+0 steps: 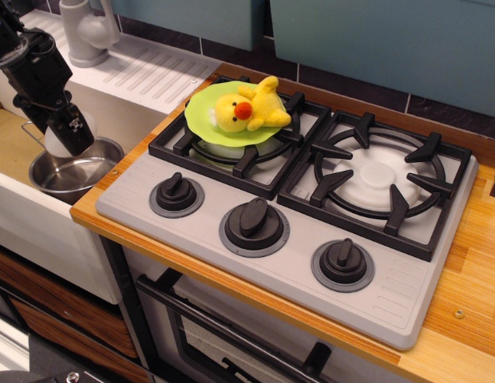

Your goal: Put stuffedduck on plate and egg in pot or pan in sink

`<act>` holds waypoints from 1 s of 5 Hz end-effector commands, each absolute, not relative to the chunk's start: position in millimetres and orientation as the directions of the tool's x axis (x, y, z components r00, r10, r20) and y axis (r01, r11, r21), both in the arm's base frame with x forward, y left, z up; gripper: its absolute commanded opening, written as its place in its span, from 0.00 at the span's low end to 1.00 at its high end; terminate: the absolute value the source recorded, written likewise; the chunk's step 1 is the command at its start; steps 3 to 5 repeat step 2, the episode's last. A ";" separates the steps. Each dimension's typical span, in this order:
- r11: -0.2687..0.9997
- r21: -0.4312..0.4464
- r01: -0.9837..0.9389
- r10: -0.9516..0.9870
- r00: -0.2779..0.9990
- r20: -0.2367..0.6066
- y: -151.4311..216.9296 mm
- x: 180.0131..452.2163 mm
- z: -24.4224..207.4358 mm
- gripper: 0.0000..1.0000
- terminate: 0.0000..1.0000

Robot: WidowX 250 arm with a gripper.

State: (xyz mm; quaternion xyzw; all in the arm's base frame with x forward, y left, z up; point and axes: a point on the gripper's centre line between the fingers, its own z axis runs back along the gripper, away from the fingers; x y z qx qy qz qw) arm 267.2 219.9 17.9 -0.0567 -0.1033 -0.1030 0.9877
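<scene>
The yellow stuffedduck (249, 108) lies on the lime-green plate (201, 120), which rests on the stove's back-left burner. At the far left my black gripper (65, 137) holds the white egg (57, 145), of which only a sliver shows behind the fingers. It hangs right over the rim of the shiny steel pot (80, 174), which stands on the tan floor of the sink (12, 148). The pot's wire handle points back-left, partly hidden by the arm.
A grey faucet (86, 32) and ribbed white drainboard (156, 72) stand behind the sink. The stove (311, 199) has black grates and three front knobs. A wooden counter edge (96, 215) borders the sink on the right.
</scene>
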 end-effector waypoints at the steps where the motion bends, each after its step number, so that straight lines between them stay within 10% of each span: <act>1: 0.981 -0.060 0.187 -0.175 0.972 0.159 214.3 279.7 61.6 1.00 0.00; 2: 0.982 -0.048 0.184 -0.176 0.975 0.133 209.6 278.1 77.0 1.00 1.00; 5: 0.982 -0.048 0.184 -0.176 0.975 0.133 209.6 278.1 77.0 1.00 1.00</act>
